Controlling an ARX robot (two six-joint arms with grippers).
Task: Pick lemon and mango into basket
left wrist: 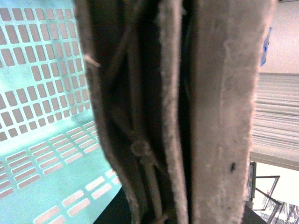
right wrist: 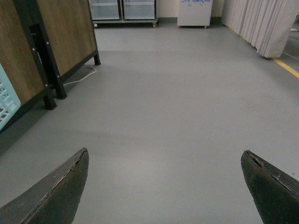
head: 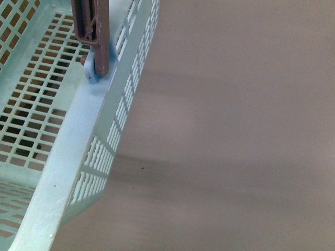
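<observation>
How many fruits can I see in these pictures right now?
0. No fruit shows in any view. The part of the basket seen from the front holds none, but most of it lies out of frame, so some may be hidden.

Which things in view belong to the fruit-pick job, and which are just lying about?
Job: basket, its brown handle, open right gripper. No lemon or mango in view.
Lying about: wood-panelled stands, white cable, glass-door cabinets, curtain, yellow floor line.
</observation>
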